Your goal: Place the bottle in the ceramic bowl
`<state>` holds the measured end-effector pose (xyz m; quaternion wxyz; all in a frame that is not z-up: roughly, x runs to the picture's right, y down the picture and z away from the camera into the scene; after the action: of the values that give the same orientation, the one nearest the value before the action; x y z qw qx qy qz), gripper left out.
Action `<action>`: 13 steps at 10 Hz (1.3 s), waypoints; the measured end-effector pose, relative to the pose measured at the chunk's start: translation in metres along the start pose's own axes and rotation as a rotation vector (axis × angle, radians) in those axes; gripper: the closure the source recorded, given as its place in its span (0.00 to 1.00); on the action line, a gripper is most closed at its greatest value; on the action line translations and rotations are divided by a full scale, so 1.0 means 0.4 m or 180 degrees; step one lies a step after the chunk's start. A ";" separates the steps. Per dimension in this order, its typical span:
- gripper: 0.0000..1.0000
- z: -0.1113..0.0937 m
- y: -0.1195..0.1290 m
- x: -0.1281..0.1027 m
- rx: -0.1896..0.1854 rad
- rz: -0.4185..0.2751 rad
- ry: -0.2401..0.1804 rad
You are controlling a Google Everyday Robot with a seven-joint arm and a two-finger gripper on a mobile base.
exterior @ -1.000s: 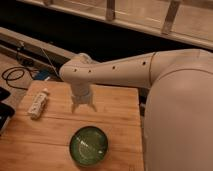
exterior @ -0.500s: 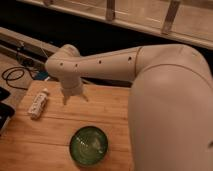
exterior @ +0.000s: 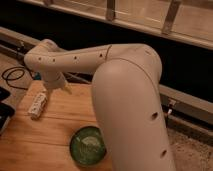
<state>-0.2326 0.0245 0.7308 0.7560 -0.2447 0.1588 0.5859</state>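
The bottle (exterior: pixel 37 104) is small and whitish with a yellowish label. It lies on its side on the left part of the wooden table (exterior: pixel 45 137). The ceramic bowl (exterior: pixel 87 146) is round and dark green with lighter streaks inside. It stands empty near the table's front, partly behind my arm. My gripper (exterior: pixel 58 88) hangs well above the table's far edge, a short way right of and behind the bottle. It is open and holds nothing.
My bulky white arm (exterior: pixel 130 110) fills the right half of the view and hides the table's right side. A black cable (exterior: pixel 12 75) lies on the floor at the far left. A dark object (exterior: pixel 4 116) sits at the table's left edge. A dark wall with rails runs behind.
My gripper has swung left along the table's far edge, from above the bowl's side toward the bottle. The arm now looms closer to the camera. Bottle and bowl have not moved.
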 end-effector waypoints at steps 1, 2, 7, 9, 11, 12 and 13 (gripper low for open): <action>0.35 0.000 -0.007 -0.001 0.0010 0.0012 0.0000; 0.35 0.001 -0.009 -0.002 0.0014 0.0014 0.0001; 0.35 0.038 0.028 0.007 -0.0512 -0.0215 -0.0262; 0.35 0.077 0.089 -0.032 -0.0631 -0.0451 -0.0261; 0.35 0.114 0.175 -0.080 -0.0709 -0.0701 -0.0230; 0.35 0.128 0.217 -0.106 -0.0747 -0.0813 -0.0221; 0.35 0.150 0.259 -0.139 -0.0786 -0.0911 -0.0201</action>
<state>-0.3500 0.0332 0.7909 0.8005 -0.3372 0.0255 0.4949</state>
